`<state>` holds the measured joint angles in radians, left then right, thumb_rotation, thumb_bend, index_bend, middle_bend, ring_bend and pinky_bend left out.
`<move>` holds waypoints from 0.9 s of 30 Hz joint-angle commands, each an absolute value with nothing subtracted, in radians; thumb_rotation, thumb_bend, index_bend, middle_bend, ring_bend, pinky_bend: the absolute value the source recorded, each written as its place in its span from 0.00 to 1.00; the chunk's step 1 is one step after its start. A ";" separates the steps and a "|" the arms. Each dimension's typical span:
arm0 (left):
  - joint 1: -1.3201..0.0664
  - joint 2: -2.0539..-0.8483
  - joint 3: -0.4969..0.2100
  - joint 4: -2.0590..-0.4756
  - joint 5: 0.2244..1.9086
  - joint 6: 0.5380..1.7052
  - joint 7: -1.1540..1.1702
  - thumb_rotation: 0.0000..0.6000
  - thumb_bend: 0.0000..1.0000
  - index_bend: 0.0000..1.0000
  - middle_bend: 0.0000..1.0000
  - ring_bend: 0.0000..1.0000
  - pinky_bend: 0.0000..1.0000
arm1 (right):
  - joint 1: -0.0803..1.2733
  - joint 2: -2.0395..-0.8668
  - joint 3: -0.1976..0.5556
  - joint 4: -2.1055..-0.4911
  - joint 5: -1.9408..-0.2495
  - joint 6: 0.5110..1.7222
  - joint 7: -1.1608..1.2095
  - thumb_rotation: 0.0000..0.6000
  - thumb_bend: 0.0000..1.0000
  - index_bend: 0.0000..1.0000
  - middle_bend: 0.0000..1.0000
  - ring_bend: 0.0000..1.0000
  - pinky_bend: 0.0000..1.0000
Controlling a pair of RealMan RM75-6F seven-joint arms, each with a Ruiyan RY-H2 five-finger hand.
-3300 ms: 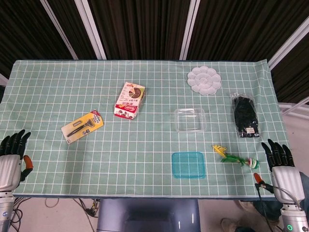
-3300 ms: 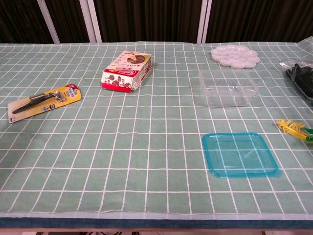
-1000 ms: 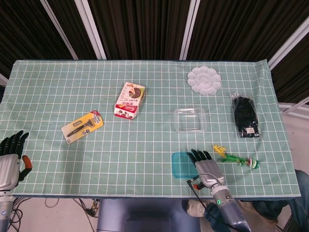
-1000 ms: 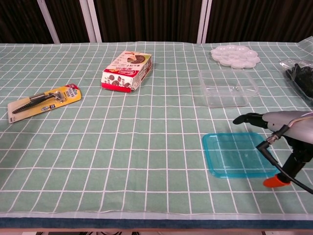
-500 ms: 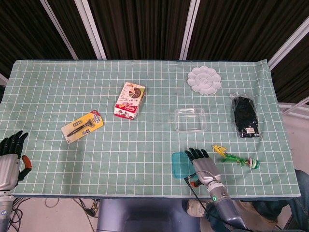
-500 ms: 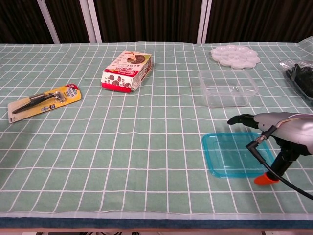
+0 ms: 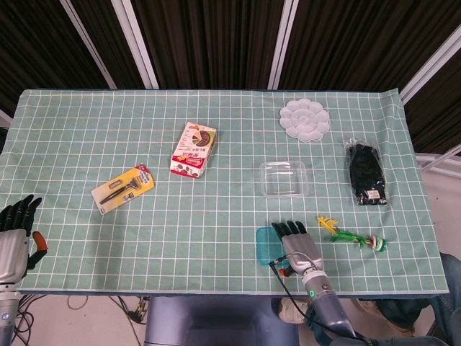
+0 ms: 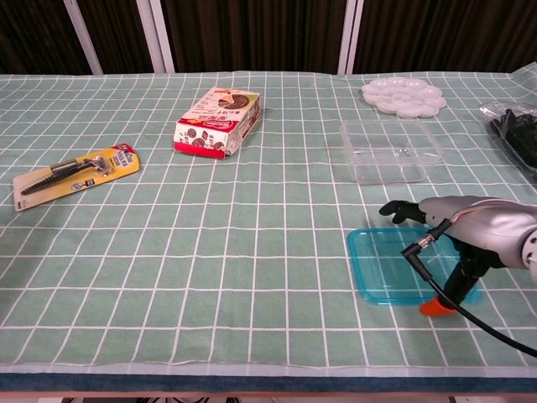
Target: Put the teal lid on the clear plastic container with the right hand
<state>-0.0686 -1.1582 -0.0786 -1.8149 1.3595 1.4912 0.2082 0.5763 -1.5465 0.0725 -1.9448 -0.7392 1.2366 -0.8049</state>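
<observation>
The teal lid [image 7: 264, 246] [image 8: 382, 267] lies flat near the table's front edge, right of centre. My right hand [image 7: 297, 245] [image 8: 457, 227] hovers palm-down over the lid's right part, fingers stretched toward the far side, thumb pointing down beside the lid's front edge; it holds nothing. The clear plastic container [image 7: 285, 178] [image 8: 391, 150] stands open beyond the lid, apart from the hand. My left hand [image 7: 14, 241] rests at the front left corner, fingers apart and empty; the chest view does not show it.
A snack box [image 7: 194, 149], a carded tool [image 7: 123, 188], a white palette [image 7: 305, 119], a black bagged item [image 7: 366, 173] and a yellow-green toy [image 7: 351, 236] lie on the green checked cloth [image 7: 216, 216].
My right hand came in from the front right corner and has slid leftward over the lid, covering more of it. The left hand and the lid have not moved.
</observation>
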 commanded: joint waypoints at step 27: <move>-0.070 -1.157 -0.078 -1.818 1.351 1.490 0.216 1.00 0.80 0.06 0.00 0.00 0.00 | 0.615 -1.561 0.071 -1.923 -0.686 1.249 -0.812 1.00 0.17 0.00 0.15 0.00 0.00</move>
<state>-0.0698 -1.1575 -0.0785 -1.8179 1.3509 1.4900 0.2158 0.6150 -1.5613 0.0714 -1.9229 -0.6864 1.2487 -0.8119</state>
